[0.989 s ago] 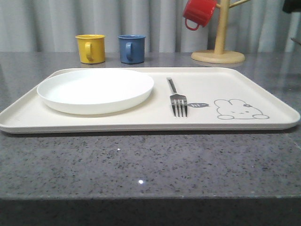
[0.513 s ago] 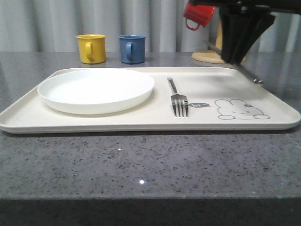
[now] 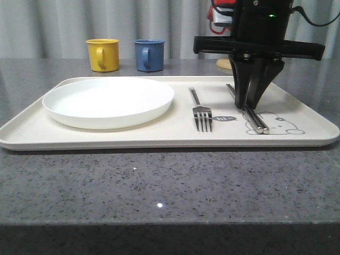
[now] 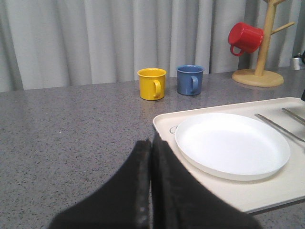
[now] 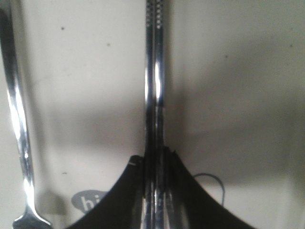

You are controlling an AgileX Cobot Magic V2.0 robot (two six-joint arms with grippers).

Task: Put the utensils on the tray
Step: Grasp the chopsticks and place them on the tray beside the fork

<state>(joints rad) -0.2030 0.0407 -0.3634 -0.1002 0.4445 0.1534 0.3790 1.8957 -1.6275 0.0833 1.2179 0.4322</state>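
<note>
The cream tray (image 3: 159, 137) lies across the counter with the white plate (image 3: 108, 101) on its left half and the fork (image 3: 201, 112) at its middle. My right gripper (image 3: 248, 103) stands over the tray's right part, shut on the steel chopsticks (image 3: 248, 111), whose ends rest on the rabbit drawing (image 3: 281, 125). In the right wrist view the chopsticks (image 5: 155, 86) run out from between the fingers (image 5: 183, 191), beside the fork (image 5: 16, 124). My left gripper (image 4: 151, 143) is shut and empty, over the counter beside the tray's (image 4: 164, 126) corner and the plate (image 4: 231, 143).
A yellow mug (image 3: 102, 54) and a blue mug (image 3: 149, 54) stand behind the tray. A wooden mug tree (image 4: 263, 43) with a red mug (image 4: 244, 38) stands at the back right. Bare grey counter (image 3: 159, 186) lies in front of the tray.
The right arm came in from the upper right and down over the tray with the chopsticks; their ends now lie on the rabbit drawing. Plate and fork have not moved.
</note>
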